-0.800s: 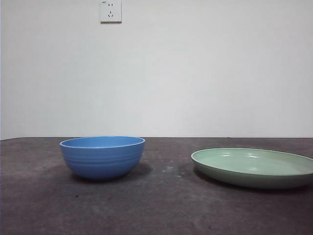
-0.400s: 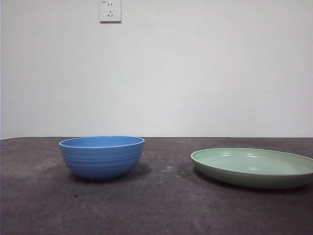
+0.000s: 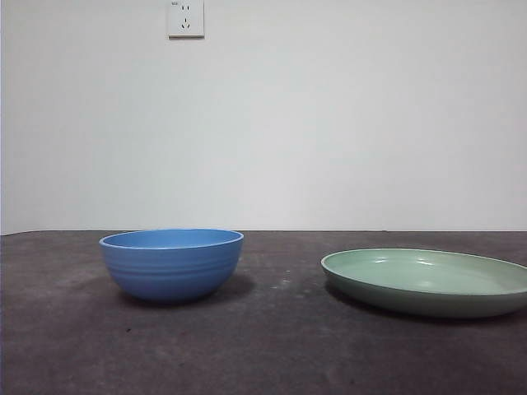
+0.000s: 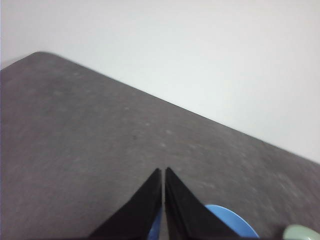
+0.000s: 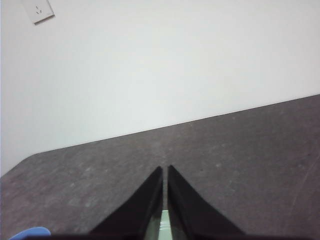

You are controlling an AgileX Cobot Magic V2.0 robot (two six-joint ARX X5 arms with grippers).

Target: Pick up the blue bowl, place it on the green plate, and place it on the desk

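Two vessels stand on the desk (image 3: 272, 354), and we list them with the arms that wait short of them.

Item one: the blue bowl (image 3: 172, 265), upright and empty, on the left of the desk, its ridged wall facing us. Nothing touches it.

Item two: the green plate (image 3: 425, 281), flat on the desk to the right, well apart from the bowl, with bare desk between them. Its right edge runs out of the front view.

Item three: the left gripper (image 4: 163, 172), jaws drawn together with only a thin slit between them, holding nothing. Its wrist camera shows part of the blue bowl's rim just beyond the jaws, so we place it raised and short of the bowl.

Item four: the right gripper (image 5: 165, 170), likewise closed to a narrow slit and empty. A sliver of pale green shows between its jaws, so we place it raised and short of the plate.

Neither arm appears in the front view; both sit high.

Step in hand, in our judgement: the very first one, the pick of the bowl, not yet begun. The next move would call for the left gripper to spread its jaws, come down over the bowl's rim, and close on the wall before lifting and carrying it right to the plate.
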